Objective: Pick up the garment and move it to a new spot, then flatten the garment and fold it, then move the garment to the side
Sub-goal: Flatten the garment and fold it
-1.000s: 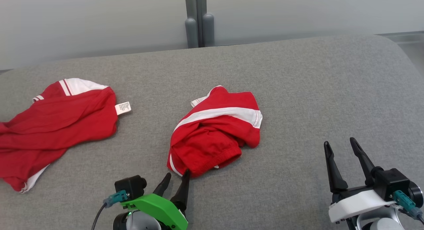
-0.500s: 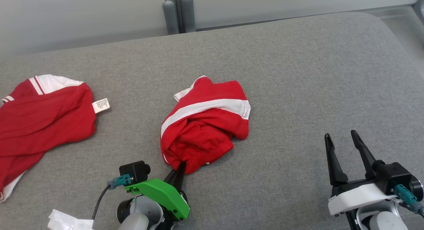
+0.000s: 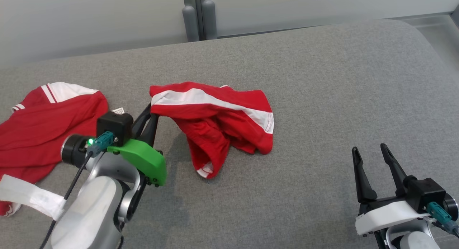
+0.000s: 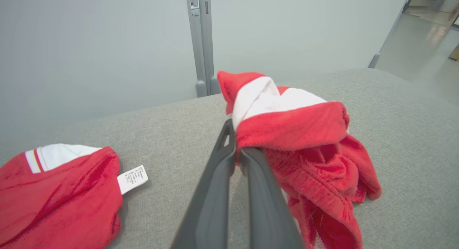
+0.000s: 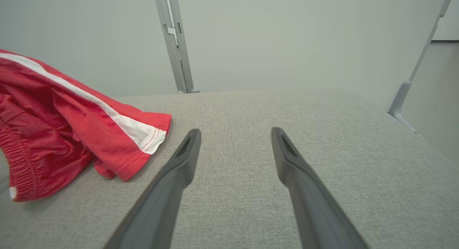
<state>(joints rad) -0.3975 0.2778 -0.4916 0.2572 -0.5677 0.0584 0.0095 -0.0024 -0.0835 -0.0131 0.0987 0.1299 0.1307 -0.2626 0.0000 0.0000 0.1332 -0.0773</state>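
The garment [image 3: 218, 123] is a pair of red shorts with a white side stripe, hanging in folds above the grey cushion. My left gripper [image 3: 152, 114] is shut on its upper left edge and holds that corner lifted; the far end still rests on the cushion. In the left wrist view the closed fingers [image 4: 247, 177] pinch the red cloth [image 4: 297, 134] just below the white stripe. At the lower right my right gripper [image 3: 371, 152] stands open over bare cushion, well right of the shorts. Between its fingers [image 5: 179, 166] the right wrist view has nothing, with the shorts [image 5: 64, 123] off to the left.
A second red and white garment [image 3: 46, 127] with a white label [image 4: 132, 178] lies at the left of the grey cushion [image 3: 322, 98]. Behind the cushion stands a pale wall with a grey post [image 3: 199, 14]. A white strip [image 3: 28, 197] hangs by my left forearm.
My left gripper shut on the near edge of the shorts, then lifted and carried it up and to the left, stretching the cloth out. The right gripper stayed put. The head camera shifted.
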